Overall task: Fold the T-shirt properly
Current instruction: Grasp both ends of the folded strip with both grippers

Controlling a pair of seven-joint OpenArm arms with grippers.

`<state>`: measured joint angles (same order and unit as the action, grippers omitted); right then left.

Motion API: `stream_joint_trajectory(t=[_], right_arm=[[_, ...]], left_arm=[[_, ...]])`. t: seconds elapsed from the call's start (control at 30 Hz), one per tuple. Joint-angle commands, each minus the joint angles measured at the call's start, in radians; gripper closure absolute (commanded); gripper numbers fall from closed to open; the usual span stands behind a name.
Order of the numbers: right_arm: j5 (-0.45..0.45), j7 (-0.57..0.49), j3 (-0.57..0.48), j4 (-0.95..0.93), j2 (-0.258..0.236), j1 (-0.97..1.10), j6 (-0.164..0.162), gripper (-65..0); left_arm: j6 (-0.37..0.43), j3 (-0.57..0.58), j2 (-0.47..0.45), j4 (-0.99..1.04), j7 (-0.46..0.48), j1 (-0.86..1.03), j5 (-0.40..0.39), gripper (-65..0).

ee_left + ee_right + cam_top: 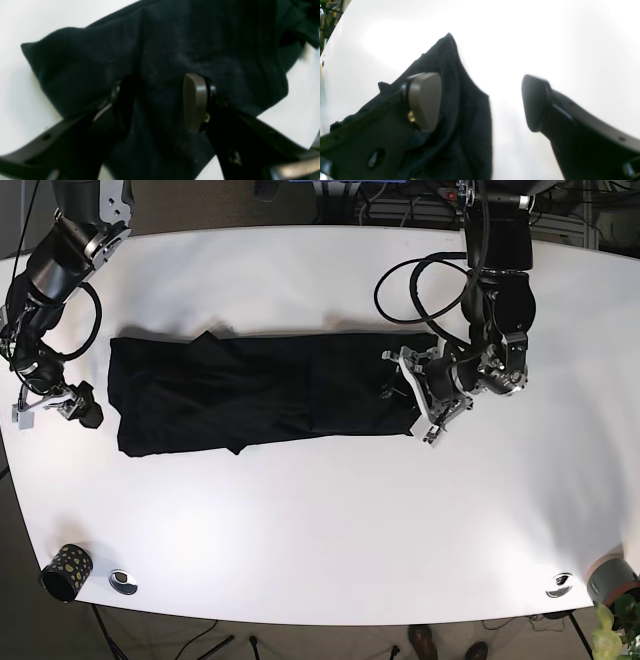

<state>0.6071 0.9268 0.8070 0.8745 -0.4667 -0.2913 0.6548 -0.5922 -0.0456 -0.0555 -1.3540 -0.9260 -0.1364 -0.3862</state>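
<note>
The black T-shirt (265, 393) lies as a long band across the white desk (330, 520), sleeves already in. The left claw (160, 102) stands open over one end's cloth; the right claw (481, 102), also open, sits just off the other end. Each should pinch both layers at a corner and lift level, I'd say.

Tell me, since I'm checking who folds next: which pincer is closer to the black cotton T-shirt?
Left. The left pincer sits over the black cotton T-shirt's end, jaws astride fabric; the right pincer sits open just off the opposite edge.
</note>
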Motion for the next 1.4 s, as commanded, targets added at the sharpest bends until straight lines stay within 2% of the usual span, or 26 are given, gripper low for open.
stream_joint_trajectory(t=[0.0, 0.27, 0.33, 0.57, 0.67, 0.73, 0.93, 1.0, 1.07, 1.13, 1.23, 1.37], right_arm=[[0.029, -0.012, 0.002, 0.012, -0.02, 0.0, 0.012, -48.0], [0.023, 0.008, -0.001, 0.042, 0.061, 0.05, 0.013, -47.7], [0.026, 0.013, -0.005, 0.062, 0.095, 0.066, 0.013, -47.6], [0.03, 0.028, -0.191, 0.216, 0.197, 0.106, 0.009, -47.6], [0.021, 0.028, -0.203, 0.274, 0.247, 0.113, 0.004, -47.4], [0.021, 0.028, -0.205, 0.277, 0.263, 0.108, 0.004, -47.4], [0.02, 0.028, -0.206, 0.277, 0.267, 0.091, 0.003, -46.6], [0.02, 0.028, -0.206, 0.279, 0.262, 0.088, 0.003, -41.2], [0.02, 0.025, -0.206, 0.283, 0.26, 0.088, 0.003, -31.4], [0.02, 0.025, -0.208, 0.283, 0.257, 0.085, 0.003, -16.8], [0.02, 0.025, -0.22, 0.289, 0.242, 0.085, 0.003, 0.0], [0.02, 0.024, -0.269, 0.357, 0.227, 0.094, 0.003, 0.0]], left_arm=[[0.01, -0.007, -0.022, -0.005, -0.017, -0.015, 0.031, -29.4], [0.008, -0.009, -0.114, -0.005, -0.02, -0.025, 0.028, -29.4], [0.008, -0.009, -0.125, -0.005, -0.021, -0.025, 0.028, -29.4], [0.008, -0.01, -0.123, -0.005, -0.021, -0.022, 0.028, -29.4], [0.008, -0.01, -0.123, -0.005, -0.02, -0.022, 0.028, -29.4], [0.008, -0.01, -0.12, -0.005, -0.02, -0.022, 0.028, -29.4], [0.008, -0.01, -0.119, -0.005, -0.02, -0.022, 0.028, -29.3], [0.008, -0.01, -0.119, -0.005, -0.02, -0.022, 0.028, -29.3], [0.01, -0.01, -0.119, 0.0, -0.018, -0.024, 0.034, -29.3], [0.015, -0.01, -0.119, 0.009, -0.018, -0.025, 0.036, -29.3], [0.015, -0.01, -0.117, 0.037, -0.02, -0.027, 0.031, -29.3], [0.015, -0.007, -0.109, 0.054, -0.018, -0.027, 0.03, -29.3]])
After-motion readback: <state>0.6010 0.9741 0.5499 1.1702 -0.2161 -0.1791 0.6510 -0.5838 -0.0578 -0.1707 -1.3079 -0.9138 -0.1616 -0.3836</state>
